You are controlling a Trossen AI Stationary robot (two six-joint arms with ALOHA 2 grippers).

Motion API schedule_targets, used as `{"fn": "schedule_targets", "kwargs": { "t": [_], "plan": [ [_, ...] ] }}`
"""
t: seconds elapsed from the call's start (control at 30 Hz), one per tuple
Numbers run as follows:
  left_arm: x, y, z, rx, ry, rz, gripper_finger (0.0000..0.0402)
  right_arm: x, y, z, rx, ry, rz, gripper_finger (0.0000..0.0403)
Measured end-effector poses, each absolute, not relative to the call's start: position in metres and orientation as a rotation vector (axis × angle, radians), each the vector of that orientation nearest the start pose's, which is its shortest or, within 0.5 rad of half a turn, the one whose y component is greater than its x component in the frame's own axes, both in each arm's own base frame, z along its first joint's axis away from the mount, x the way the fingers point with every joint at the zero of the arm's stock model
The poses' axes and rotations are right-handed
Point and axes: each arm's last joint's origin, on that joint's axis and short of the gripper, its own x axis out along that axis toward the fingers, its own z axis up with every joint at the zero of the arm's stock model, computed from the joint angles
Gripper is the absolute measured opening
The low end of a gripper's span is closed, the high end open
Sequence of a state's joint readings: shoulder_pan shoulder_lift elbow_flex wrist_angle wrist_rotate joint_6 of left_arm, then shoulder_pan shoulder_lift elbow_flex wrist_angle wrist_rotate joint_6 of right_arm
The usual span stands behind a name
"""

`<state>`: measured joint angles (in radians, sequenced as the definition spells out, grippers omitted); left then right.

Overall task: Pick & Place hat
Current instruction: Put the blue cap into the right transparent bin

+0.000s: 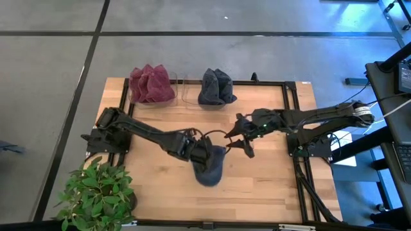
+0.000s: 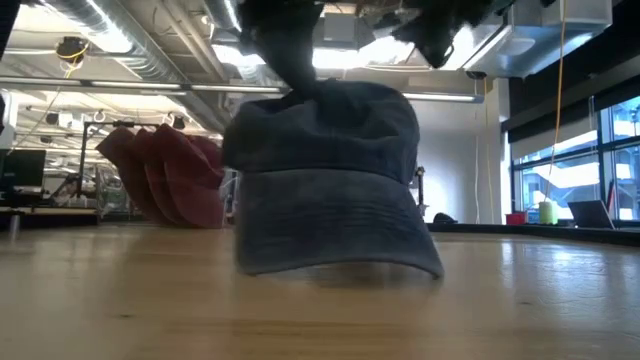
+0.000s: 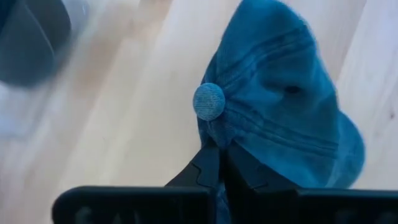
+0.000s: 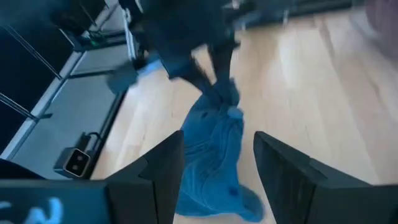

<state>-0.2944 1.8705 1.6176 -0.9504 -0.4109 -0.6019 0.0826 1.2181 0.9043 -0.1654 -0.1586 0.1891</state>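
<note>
A: Where is the blue cap [image 1: 209, 168]?
B: Just above the wooden worktop [image 1: 257, 186], around the middle and toward its near edge. In the low view its brim hangs just above the wood and points at the camera, with the crown pulled up.

A: What has hold of it?
B: The left gripper [image 1: 212, 154]. Its fingers [image 3: 208, 171] are clenched on the crown fabric just beside the top button [image 3: 208, 101].

A: And the other arm?
B: The right gripper [image 1: 243, 145] hovers just to the right of the cap, slightly farther back. Its fingers [image 4: 163, 165] are spread apart with nothing between them, and the cap hangs beyond them from the left gripper.

A: How many hats in total?
B: I cannot give an exact count. One blue cap is in the grip. At the far edge there are two clear bins. The left bin [image 1: 132, 94] holds a stack of red caps [image 1: 151, 83], at least three going by the low view. The right bin [image 1: 187, 93] holds dark blue caps [image 1: 215, 87], but I cannot tell how many.

A: Anything else on the worktop?
B: One potted plant [image 1: 96, 192] sits at the near left corner.
</note>
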Motion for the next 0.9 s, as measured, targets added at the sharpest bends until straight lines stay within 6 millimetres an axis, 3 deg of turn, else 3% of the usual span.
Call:
{"fn": "schedule_targets", "kwargs": {
  "t": [0.23, 0.43, 0.9],
  "plan": [
    [0.378, -0.087, 0.274, 0.074, 0.997, 0.324, 0.0004, 0.29, 0.029, 0.263, 0.19, 0.54, 0.19, 0.0194],
    [0.384, -0.076, 0.276, 0.166, 0.985, 0.297, 0.0004, 0.299, 0.028, 0.25, 0.181, 0.568, 0.154, 0.0194],
    [0.384, -0.075, 0.278, 0.231, 0.978, 0.272, 0.0004, 0.301, 0.025, 0.247, 0.129, 0.568, 0.043, 0.0194]
  ]
}}
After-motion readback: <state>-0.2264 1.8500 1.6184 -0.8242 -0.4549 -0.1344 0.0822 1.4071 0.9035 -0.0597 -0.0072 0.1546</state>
